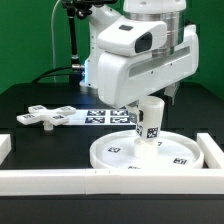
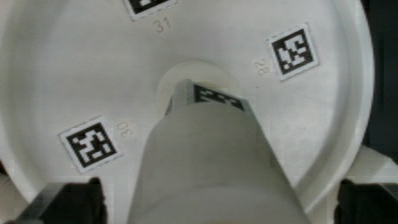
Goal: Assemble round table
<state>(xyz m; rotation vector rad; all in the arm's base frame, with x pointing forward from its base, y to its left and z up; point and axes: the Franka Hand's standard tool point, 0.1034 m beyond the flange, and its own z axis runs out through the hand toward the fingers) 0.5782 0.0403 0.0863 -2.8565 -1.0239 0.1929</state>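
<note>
Foot: cross-shaped foot (image 1: pixel 45 117) stands on its short stem on the black tabletop (image 1: pixel 40 145), far on the exterior view's left, well apart from the other parts.
Marker board: marker board (image 1: pixel 100 117) flat just to the right of the foot, btwn foot & disc.
Disc: round disc (image 1: pixel 120 152) flat on the tabletop, right of centre, tags facing up, just behind the front wall (image 1: pixel 80 181).
Post: short post (image 1: pixel 150 120) standing upright abt mid-disc, tag on its side. Wrist view shows a tag on its side too.
Gripper: and there's the gripper (image 2: pixel 210 206), pointing down right over the post. Jaws spread wide, post btwn them, nothing clamped.
Right wall: right wall (image 1: pixel 214 150) just beside the disc's edge.
</note>
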